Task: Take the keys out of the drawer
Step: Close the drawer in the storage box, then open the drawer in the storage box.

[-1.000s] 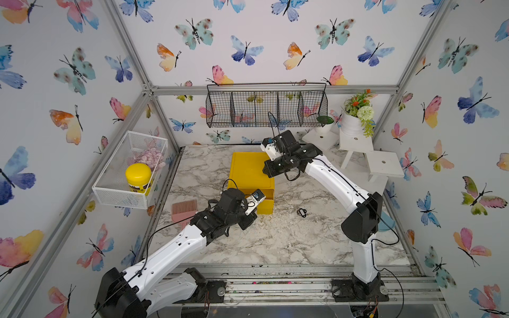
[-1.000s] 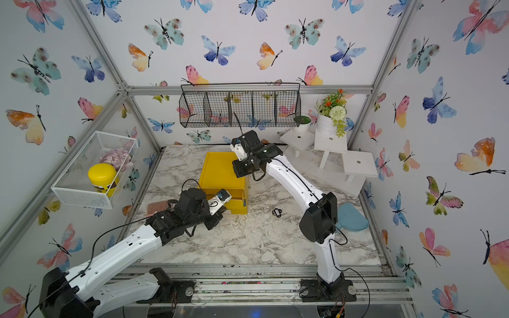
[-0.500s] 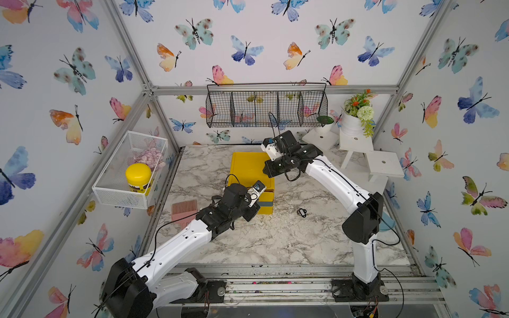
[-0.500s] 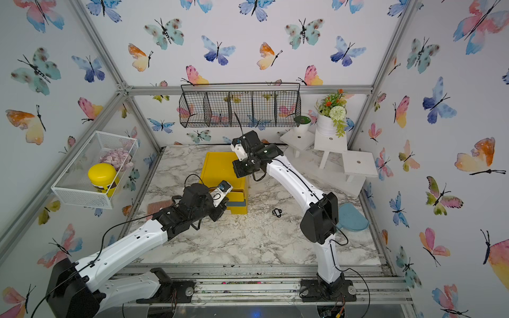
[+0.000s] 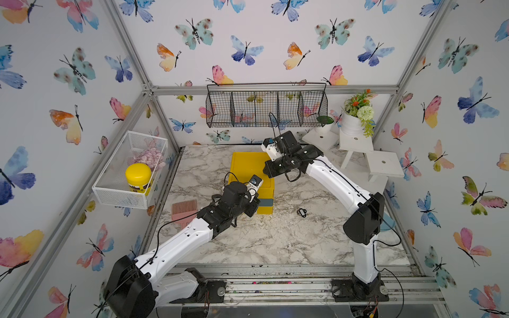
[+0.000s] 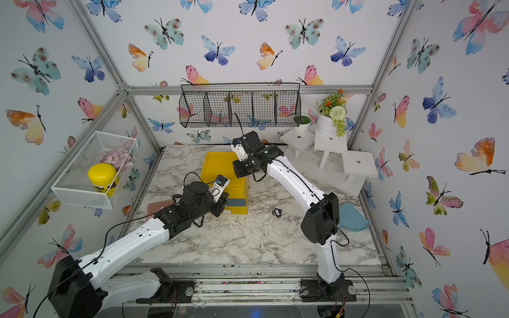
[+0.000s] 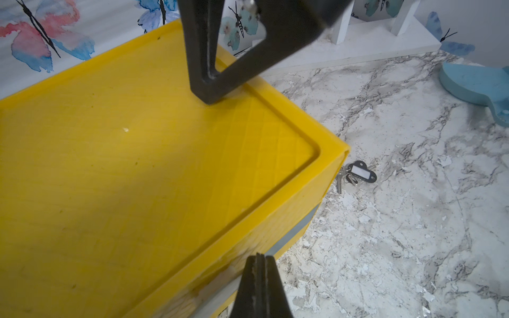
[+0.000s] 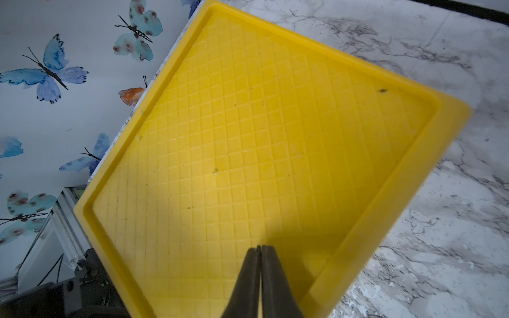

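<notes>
Closing the drawer seems the step in hand: the left tool [image 7: 259, 257], shut and empty, hangs at the yellow box's [image 5: 246, 165] front edge above the grey drawer front [image 5: 265, 203]. The right tool [image 8: 259, 247], also shut, hangs above the box top. Black-tagged keys [image 7: 358, 173] lie on the surface [image 5: 275, 242] beside it. Next, draw back from that front. The left arm has reached forward since a second ago.

Both top views are looking down from high at the front onto the whole white marble-patterned tabletop [image 5: 275, 242]. Both wrist cameras are looking down, close, at the square yellow plastic drawer box [image 7: 137, 165], sharing its grid-textured top.
</notes>
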Controlling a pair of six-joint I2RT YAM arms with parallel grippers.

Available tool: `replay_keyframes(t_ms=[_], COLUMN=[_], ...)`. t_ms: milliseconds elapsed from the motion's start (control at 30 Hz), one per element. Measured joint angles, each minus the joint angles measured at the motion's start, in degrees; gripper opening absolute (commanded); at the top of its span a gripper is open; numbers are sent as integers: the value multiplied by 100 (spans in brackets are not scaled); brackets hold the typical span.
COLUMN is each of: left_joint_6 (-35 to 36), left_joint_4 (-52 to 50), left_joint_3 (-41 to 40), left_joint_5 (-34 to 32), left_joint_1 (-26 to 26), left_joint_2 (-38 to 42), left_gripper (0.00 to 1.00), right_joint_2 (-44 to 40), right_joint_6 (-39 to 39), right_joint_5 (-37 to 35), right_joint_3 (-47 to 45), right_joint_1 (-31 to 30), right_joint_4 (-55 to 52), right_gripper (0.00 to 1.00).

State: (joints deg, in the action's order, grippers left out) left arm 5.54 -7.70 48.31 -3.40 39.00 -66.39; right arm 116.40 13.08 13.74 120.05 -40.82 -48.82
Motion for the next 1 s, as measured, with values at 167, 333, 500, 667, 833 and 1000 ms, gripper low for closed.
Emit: replay_keyframes(t_ms=[167, 333, 500, 667, 833, 1000], left_joint_6=[-520, -1687, -2820, -3718, -4505, -5007], left_joint_4=[422, 1075, 1379, 1781, 2258, 2474], left_joint_3=[-496, -1390, -2004, -2400, -2894, -3126], left_joint_5=[223, 369, 326, 199, 35, -219], left_joint_1=[-33, -33, -33, -33, -33, -33], left_joint_2=[710, 1773, 1932, 1714, 1587, 1447], left_gripper=[24, 36, 38, 38, 37, 37], right_joint_2=[0, 0, 0, 0, -20, -240], right_joint_6=[-2, -7, -26, -72, -72, -70], right_joint_5=[22, 181, 278, 302, 402, 448], right_joint_3=[0, 0, 0, 63, 37, -262], right_joint_1=[2, 0, 0, 0, 0, 0], right_joint_4=[4, -2, -7, -149, -168, -101], right_gripper=[10, 10, 10, 13, 13, 13])
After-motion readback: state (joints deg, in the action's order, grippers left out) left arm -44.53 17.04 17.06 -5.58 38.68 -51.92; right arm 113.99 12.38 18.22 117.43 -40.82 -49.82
